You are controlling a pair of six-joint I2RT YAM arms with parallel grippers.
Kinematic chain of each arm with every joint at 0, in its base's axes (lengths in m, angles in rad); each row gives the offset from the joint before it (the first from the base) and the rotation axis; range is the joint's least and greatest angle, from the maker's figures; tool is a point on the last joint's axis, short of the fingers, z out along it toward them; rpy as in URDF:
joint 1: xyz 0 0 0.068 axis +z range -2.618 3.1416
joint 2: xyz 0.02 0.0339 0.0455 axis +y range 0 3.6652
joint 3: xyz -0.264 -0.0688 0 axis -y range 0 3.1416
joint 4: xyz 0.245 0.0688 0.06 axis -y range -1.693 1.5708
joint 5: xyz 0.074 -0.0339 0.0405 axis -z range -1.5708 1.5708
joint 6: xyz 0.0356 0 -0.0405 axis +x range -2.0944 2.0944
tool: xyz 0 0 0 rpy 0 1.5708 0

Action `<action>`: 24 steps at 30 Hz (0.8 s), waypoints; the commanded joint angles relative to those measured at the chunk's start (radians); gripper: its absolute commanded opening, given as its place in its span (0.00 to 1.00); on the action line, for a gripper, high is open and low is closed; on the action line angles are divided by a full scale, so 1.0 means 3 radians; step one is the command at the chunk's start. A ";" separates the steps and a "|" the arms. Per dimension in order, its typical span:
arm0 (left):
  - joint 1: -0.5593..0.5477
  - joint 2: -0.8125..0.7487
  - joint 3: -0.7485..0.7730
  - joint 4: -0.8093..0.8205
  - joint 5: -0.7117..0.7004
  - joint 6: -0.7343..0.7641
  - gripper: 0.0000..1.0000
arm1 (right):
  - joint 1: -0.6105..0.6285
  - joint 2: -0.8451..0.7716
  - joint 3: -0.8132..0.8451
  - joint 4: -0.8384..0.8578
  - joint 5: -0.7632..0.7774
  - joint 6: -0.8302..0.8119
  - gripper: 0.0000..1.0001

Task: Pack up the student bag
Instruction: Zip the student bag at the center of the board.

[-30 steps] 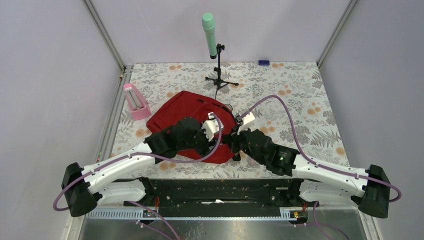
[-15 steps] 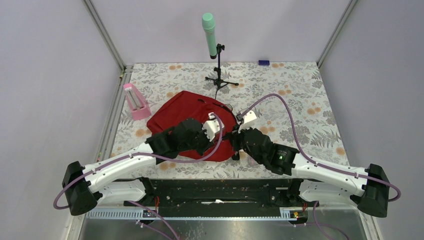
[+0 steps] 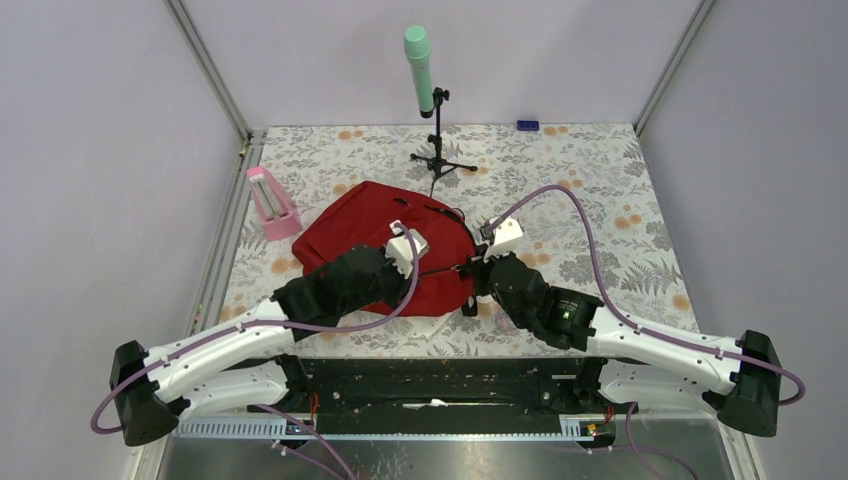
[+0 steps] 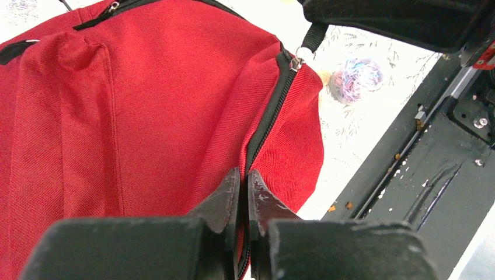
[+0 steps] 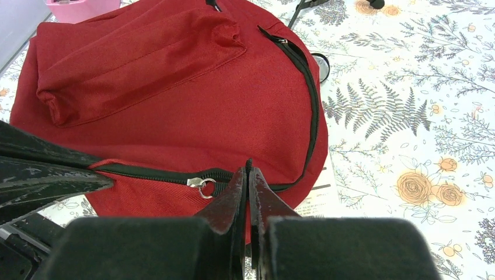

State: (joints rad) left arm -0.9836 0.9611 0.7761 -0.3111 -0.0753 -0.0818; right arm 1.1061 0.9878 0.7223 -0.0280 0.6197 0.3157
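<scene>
Bag position: the large red fabric student bag (image 3: 365,215) lies flat on the floral-print table (image 3: 620,200), just ahead of both arms.
Left fingers: the left gripper (image 4: 244,175) is clenched, pinching the bag's fabric at the black zipper track (image 4: 271,111).
Right fingers: the right gripper (image 5: 248,172) is clenched, apparently grasping the black pull tab (image 4: 315,35) of the metal slider (image 5: 201,184).
Key relation: the track runs straight from the left fingers to the slider, along the bag's near edge; the right arm is nearer the slider.
Next move, judged: slider travel must follow this axis while the left fingers anchor.
</scene>
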 commanded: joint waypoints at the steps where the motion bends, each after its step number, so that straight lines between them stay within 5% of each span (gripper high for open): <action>1: 0.0016 -0.0207 -0.0030 -0.0021 -0.0425 -0.0067 0.00 | -0.0028 -0.0062 0.0067 -0.0071 0.0422 -0.0063 0.00; 24: 0.0026 -0.0700 -0.0077 -0.0506 -0.1256 -0.0387 0.00 | -0.0472 -0.0299 -0.0133 -0.0223 0.0349 0.0097 0.00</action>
State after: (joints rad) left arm -0.9962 0.8017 0.7429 -0.3630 -0.2691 -0.2012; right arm 1.0237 0.9340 0.7052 -0.0154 0.5785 0.3759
